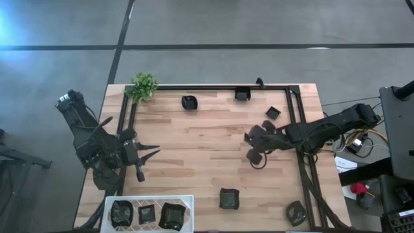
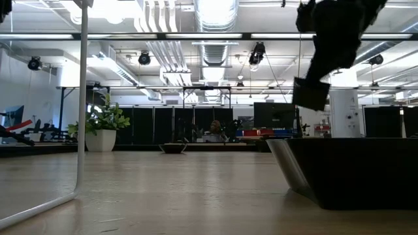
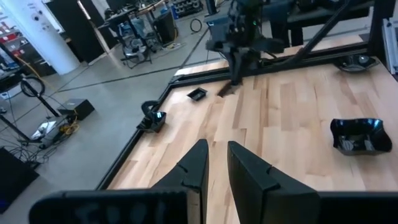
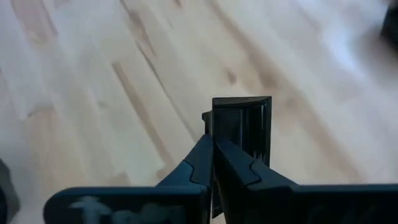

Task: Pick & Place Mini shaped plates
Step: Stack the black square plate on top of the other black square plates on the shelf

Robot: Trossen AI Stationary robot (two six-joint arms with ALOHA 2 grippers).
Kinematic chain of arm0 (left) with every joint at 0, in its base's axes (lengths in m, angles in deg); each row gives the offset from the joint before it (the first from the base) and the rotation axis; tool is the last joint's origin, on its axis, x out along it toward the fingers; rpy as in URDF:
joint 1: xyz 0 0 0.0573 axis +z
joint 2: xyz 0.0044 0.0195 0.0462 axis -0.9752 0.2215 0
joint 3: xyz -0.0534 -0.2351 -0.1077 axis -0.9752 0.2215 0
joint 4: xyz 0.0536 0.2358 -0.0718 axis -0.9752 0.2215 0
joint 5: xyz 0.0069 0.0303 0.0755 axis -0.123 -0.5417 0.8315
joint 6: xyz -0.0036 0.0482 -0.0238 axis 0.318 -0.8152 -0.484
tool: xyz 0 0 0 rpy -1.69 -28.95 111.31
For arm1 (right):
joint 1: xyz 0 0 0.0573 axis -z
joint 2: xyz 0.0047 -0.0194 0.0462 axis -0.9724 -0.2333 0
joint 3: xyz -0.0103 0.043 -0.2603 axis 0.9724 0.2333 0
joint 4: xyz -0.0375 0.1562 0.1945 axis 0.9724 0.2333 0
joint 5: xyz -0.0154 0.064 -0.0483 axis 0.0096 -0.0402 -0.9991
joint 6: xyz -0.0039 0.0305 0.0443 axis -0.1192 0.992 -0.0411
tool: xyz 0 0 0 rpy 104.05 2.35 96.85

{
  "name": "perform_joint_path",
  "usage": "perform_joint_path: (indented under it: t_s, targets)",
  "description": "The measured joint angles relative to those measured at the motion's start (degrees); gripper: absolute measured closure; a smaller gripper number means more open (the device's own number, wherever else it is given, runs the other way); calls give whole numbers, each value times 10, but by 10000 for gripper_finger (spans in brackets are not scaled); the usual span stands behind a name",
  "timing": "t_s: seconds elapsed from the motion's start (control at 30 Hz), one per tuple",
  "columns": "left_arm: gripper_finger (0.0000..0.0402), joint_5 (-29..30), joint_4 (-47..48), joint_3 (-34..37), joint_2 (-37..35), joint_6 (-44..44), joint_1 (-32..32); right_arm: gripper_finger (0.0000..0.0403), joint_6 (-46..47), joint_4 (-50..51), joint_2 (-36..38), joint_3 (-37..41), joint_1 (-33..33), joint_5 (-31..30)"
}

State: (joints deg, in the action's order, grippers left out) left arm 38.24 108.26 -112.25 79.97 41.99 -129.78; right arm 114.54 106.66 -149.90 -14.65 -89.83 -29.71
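My right gripper (image 1: pixel 254 151) hangs over the middle right of the table, shut on a small square black plate (image 4: pixel 244 127); the low view shows that plate (image 2: pixel 310 93) dangling high above the wood. Other mini plates lie flat on the table: one at the back (image 1: pixel 189 102), one by the far rail (image 1: pixel 242 94), one at the right (image 1: pixel 273 112), one near the front (image 1: pixel 228 198) and one at the front right corner (image 1: pixel 296 212). Three more lie in the white tray (image 1: pixel 187 200). My left gripper (image 1: pixel 154 154) waits at the table's left side, open, with nothing between its fingers (image 3: pixel 198 163). My right gripper pinches the square plate's rim (image 4: pixel 217 124) between its two fingers. The fingers slant down from the table's right side. The plate stands on edge beyond the fingertips and hangs clear of the table.
A black frame rail (image 1: pixel 220 87) runs along the far and right sides of the wooden table. A small green plant (image 1: pixel 143 86) stands at the far left corner. The front plate (image 2: pixel 353 173) looms close in the low view. Bare wood lies between the two arms.
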Motion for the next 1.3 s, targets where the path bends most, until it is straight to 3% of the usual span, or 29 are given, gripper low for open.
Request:
perform_joint_path:
  t_s: [0.23,0.47,0.77,1.13,1.3]
  targets:
    - [347,-13,1,0,0,-2,0,392,-145,-29,0,-24,0,-53]
    - [342,-11,-2,0,1,-11,9,392,-324,-136,0,-23,0,-56]
    - [286,-27,-3,0,18,9,49,392,-430,-171,0,-22,0,-54]
    - [269,-74,-71,1,87,-63,163,394,-628,-211,0,-22,0,-53]
    - [269,-118,-141,1,125,-171,209,394,-694,-211,-7,-22,0,-52]
